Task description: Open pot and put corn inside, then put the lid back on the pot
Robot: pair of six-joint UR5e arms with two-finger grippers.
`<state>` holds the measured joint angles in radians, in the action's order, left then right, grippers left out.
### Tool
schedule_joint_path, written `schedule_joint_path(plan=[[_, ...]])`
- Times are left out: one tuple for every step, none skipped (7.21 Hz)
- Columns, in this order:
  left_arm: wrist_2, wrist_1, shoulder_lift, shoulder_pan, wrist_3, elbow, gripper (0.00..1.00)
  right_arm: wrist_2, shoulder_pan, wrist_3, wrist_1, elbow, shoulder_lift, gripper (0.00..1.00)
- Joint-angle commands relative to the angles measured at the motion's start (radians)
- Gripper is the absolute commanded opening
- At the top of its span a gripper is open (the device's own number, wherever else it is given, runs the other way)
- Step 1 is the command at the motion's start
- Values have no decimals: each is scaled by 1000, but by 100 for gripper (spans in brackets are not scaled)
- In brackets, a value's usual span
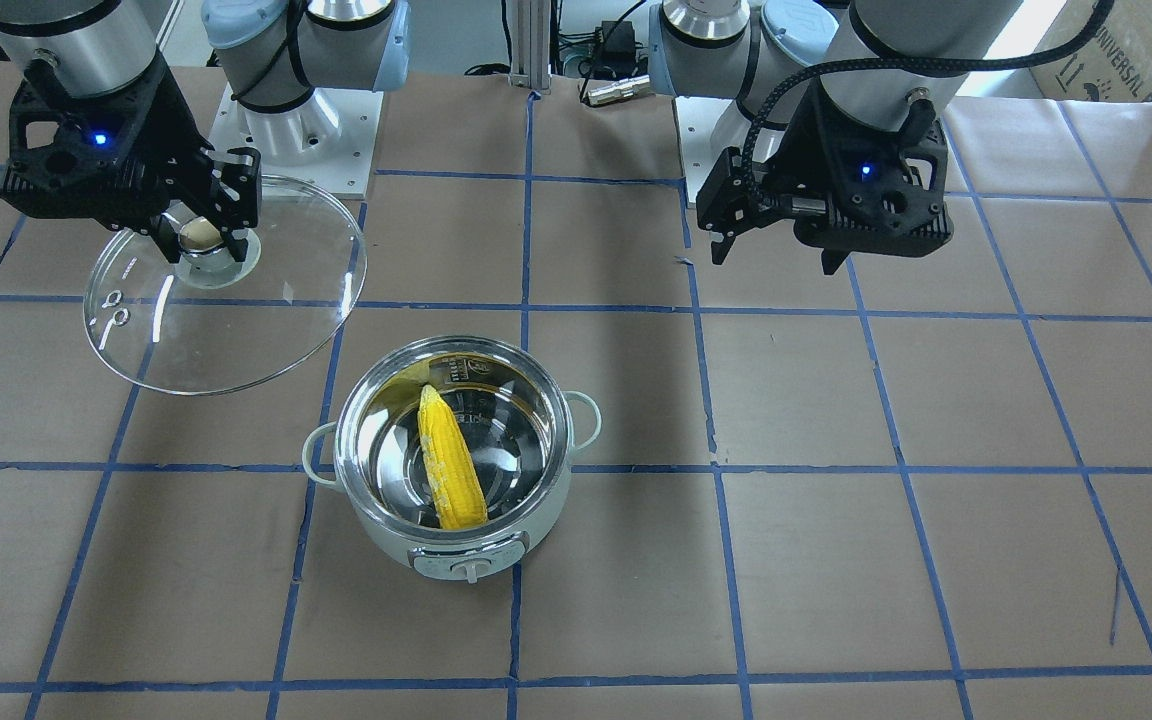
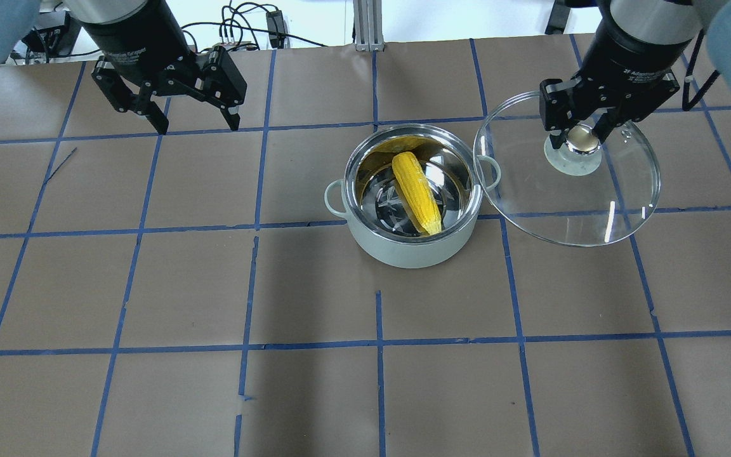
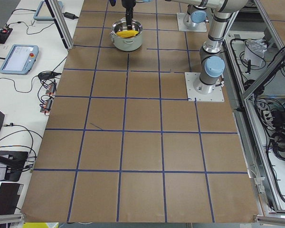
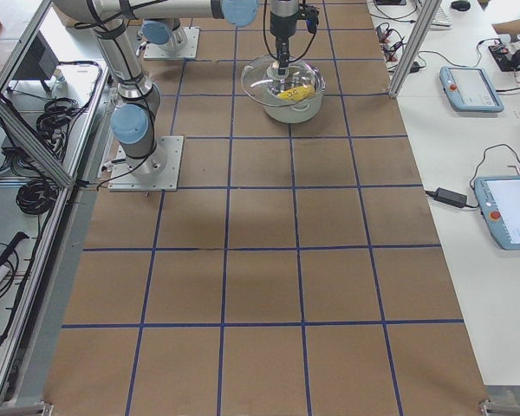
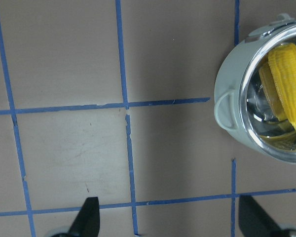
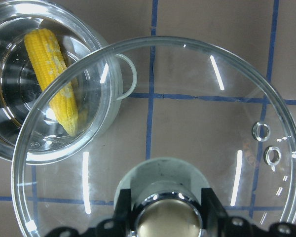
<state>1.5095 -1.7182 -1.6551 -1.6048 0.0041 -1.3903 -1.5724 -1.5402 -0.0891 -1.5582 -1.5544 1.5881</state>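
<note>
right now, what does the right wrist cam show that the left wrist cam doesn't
Only the right wrist view shows the glass lid, its knob clamped in the right gripper, and two vent holes near the rim. Only the left wrist view shows the left gripper, fingertips wide apart with nothing between them, over the table. Both show the open pot with the corn lying inside, one loop handle and the blue tape grid.

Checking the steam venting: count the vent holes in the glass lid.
2. One vent hole and the other beside it, both near the rim of the lid, on the side away from the pot. No others show.
</note>
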Motion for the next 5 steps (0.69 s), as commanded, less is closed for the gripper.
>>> schedule_joint_path(plan=[[-6, 2, 61, 45, 14, -68, 100, 0, 0, 0, 0, -1, 1, 26], [-5, 8, 70, 45, 5, -99, 100, 0, 0, 0, 0, -1, 0, 26], [-5, 55, 77, 45, 10, -125, 100, 0, 0, 0, 3, -1, 3, 26], [-5, 61, 90, 43, 13, -140, 100, 0, 0, 0, 0, 0, 3, 26], [-5, 60, 101, 45, 13, -142, 100, 0, 0, 2, 0, 11, 0, 26]])
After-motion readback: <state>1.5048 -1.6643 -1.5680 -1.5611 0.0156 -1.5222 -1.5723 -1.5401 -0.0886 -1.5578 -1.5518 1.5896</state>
